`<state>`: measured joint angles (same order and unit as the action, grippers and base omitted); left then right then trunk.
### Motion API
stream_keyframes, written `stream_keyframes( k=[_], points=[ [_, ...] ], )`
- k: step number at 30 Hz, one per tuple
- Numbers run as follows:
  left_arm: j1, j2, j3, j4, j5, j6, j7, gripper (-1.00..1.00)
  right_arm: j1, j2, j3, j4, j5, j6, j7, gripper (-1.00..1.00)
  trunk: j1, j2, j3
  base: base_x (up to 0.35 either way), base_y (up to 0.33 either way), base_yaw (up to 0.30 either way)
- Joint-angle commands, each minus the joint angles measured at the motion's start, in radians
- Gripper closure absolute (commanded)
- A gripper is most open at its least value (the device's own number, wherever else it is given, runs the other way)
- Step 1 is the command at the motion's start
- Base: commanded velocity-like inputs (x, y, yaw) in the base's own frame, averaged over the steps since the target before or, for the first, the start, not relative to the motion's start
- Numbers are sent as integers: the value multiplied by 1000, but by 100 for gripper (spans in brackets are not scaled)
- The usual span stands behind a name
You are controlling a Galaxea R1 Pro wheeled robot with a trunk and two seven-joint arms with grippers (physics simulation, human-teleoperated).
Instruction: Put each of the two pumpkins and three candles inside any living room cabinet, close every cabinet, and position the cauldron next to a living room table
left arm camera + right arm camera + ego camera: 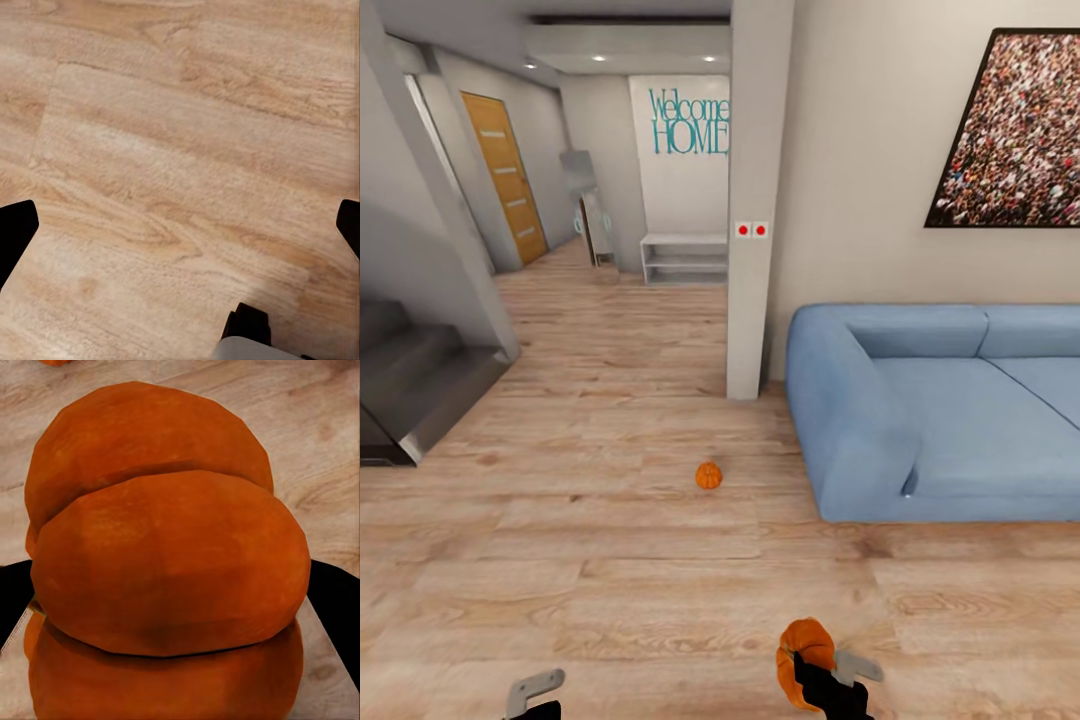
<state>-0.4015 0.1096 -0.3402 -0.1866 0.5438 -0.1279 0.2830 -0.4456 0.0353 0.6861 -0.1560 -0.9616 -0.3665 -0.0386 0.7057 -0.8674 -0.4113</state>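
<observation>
The right gripper (822, 672) is clamped on a pumpkin (806, 660), low at the near edge of the head view, and up close in the right wrist view the orange ribs (169, 562) bulge right across between the two dark fingers (337, 607), which press in on either flank. That's a full grip on a round, ribbed load. The left gripper (535, 700) hangs beside it with nothing in it, fingers spread wide over bare floor (180, 150), and its dark tips sit at the far sides of the left wrist view. Out ahead, the second pumpkin (708, 476) sits alone on the planks, near the corner of the blue sofa (920, 420) and just in front of the grey pillar (755, 200). Beyond that a hallway runs back to a white shelf (684, 258), a wooden door (508, 175) and a teal welcome sign (690, 122), with stairs (410, 385) off to the left. No cabinet here, so the held pumpkin probably has a drive ahead of it, and that's where the risk lies: a ribbed ball pinched on two curved sides could roll or squirt out if the base jolts or the arm swings hard in a turn. Going for the floor pumpkin with the free arm means a deep bend, and a clumsy approach could nudge it rolling under the sofa's edge or toward the pillar. A wide turn could also clip the sofa arm.
</observation>
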Motion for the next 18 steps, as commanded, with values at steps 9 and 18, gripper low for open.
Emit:
stream_keyframes(
  k=[9, 18],
  points=[
    [0, 1, -9, -1, 9, -2, 4, -100, -1, 0, 9, 0, -3, -3, -6, 100, 1, -1, 3, 332, 0, 0],
    [0, 1, -9, -1, 8, -2, 4, -100, -1, 0, 9, 0, -1, -4, -6, 100, 1, -1, 5, 332, 0, 0]
  ],
)
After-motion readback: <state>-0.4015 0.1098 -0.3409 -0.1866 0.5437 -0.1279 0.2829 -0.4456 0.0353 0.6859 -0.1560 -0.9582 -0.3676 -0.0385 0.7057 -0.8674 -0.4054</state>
